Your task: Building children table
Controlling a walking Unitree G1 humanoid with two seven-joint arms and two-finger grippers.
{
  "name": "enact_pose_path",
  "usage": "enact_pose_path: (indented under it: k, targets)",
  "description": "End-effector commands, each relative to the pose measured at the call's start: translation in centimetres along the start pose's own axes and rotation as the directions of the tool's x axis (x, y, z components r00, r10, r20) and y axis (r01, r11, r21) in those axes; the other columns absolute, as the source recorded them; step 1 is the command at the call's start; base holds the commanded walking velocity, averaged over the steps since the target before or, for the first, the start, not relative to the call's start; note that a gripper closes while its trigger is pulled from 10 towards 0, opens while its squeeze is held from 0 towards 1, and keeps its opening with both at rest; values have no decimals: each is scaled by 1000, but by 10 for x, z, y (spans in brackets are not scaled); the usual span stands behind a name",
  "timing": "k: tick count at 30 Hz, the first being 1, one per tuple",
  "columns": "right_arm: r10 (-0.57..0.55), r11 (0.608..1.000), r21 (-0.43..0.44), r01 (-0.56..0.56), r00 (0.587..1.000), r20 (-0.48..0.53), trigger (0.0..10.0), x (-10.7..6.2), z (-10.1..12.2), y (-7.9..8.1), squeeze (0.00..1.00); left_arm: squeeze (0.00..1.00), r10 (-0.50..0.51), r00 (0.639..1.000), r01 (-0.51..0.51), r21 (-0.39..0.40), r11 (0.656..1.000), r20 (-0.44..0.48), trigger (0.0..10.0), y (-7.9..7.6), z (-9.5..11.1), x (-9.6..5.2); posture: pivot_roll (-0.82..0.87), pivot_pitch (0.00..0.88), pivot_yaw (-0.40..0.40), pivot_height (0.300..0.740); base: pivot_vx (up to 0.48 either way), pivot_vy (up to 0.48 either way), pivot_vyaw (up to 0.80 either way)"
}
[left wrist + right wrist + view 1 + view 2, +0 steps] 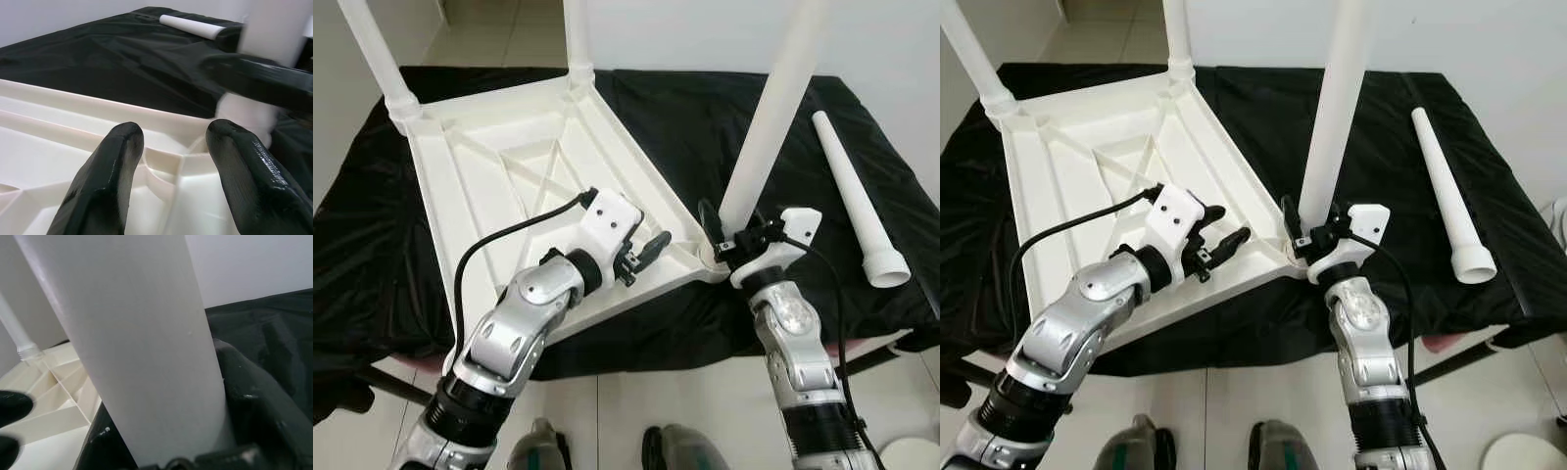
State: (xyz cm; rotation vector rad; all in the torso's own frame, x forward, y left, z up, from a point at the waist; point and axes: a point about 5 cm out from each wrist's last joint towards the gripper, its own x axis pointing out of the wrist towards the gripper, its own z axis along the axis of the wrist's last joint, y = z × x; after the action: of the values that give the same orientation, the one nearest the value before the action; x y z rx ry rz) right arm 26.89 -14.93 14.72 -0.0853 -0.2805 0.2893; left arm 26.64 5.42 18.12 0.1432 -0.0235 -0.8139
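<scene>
Nearest the camera, two grey-green feet point(540, 446) of the robot are seen on the pale tiled floor point(626, 401). Above them, the black cloth point(705, 117) covering the tabletop is draped over its near edge.

The white plastic children's table point(499, 166) is laid upside down on the cloth, its ribbed underside turned up. The left hand point(644, 252) is held just above the near right part of that underside, its two black fingers point(105, 181) parted with nothing between them, pointing towards the near right corner socket point(710, 257).

At that corner, a white table leg point(769, 117) is stood nearly upright, leaning slightly to the right, its lower end set at the socket. The right hand point(732, 241) is closed around the lower part of this leg, with the black fingers point(254, 401) pressed against its sides.

Further right, a loose white leg point(857, 201) is laid flat on the cloth, well apart from the children's table, its wider end towards the near edge.

At the far side, two more legs point(374, 54) are seen standing in the two far corners of the children's table.
</scene>
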Motion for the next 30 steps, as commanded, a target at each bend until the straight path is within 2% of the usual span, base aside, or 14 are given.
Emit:
enact_pose_path:
  k: [1,3,4,5,8,9,10,12,17,18,25,27,29,30]
  targets:
    - [12,1000,30,-9,997,-81,10000,-11,-17,5,0,0,-100,995,100,0,995,3,10000,-4,2,-2,-122,68,0,740,0,0,0]
    - [-1,1000,17,2,997,-72,10000,-12,-17,4,0,0,-100,995,100,2,995,4,10000,-3,3,-3,-125,70,5,740,0,0,0]
    - [-4,999,-41,2,998,-56,10000,-14,-17,4,0,0,-100,995,100,3,995,6,10000,-2,5,-3,-127,71,9,740,0,0,0]
    - [0,998,-57,-3,999,-54,10000,-14,-18,4,0,0,-100,995,100,3,995,6,10000,-2,5,-3,-127,71,9,740,0,0,0]
    - [-23,998,-62,20,998,-51,10000,-16,-20,2,0,0,-101,995,101,6,995,5,10000,-2,5,-3,-126,72,11,740,0,0,0]
    - [-22,994,-110,18,999,-37,10000,-16,-19,1,0,0,-101,995,101,8,995,6,10000,-1,6,-3,-126,71,13,740,0,0,0]
    - [-22,994,-110,18,999,-37,10000,-16,-19,1,0,0,-101,995,101,8,995,6,10000,-1,6,-3,-126,71,13,740,0,0,0]
    - [-2,986,-164,-3,1000,-30,10000,-18,-19,3,0,0,-102,995,102,8,995,7,10000,-1,7,-3,-124,71,17,740,0,0,0]
    - [6,987,-163,-13,999,-41,10000,-19,-22,3,0,0,-102,995,102,9,995,9,10000,-1,8,-4,-124,69,19,740,0,0,0]
    - [40,979,-199,-48,998,-44,10000,-20,-22,6,0,0,-102,995,102,11,995,9,10000,-1,8,-4,-123,68,20,740,0,0,0]
    - [40,983,-179,-50,998,-56,10000,-21,-26,7,0,0,-101,995,101,13,995,12,10000,-1,10,-5,-121,65,21,740,0,0,0]
    - [-23,999,-36,20,996,-90,10000,-21,-32,3,0,0,-101,995,101,14,995,16,10000,-1,11,-5,-120,65,22,740,0,0,0]
    - [-23,999,-36,20,996,-90,10000,-21,-32,3,0,0,-101,995,101,14,995,16,10000,-1,11,-5,-120,65,22,740,0,0,0]
    - [-55,998,26,58,993,-108,10000,-22,-34,1,0,0,-102,995,101,16,995,17,10000,-1,12,-5,-120,65,22,740,0,0,0]
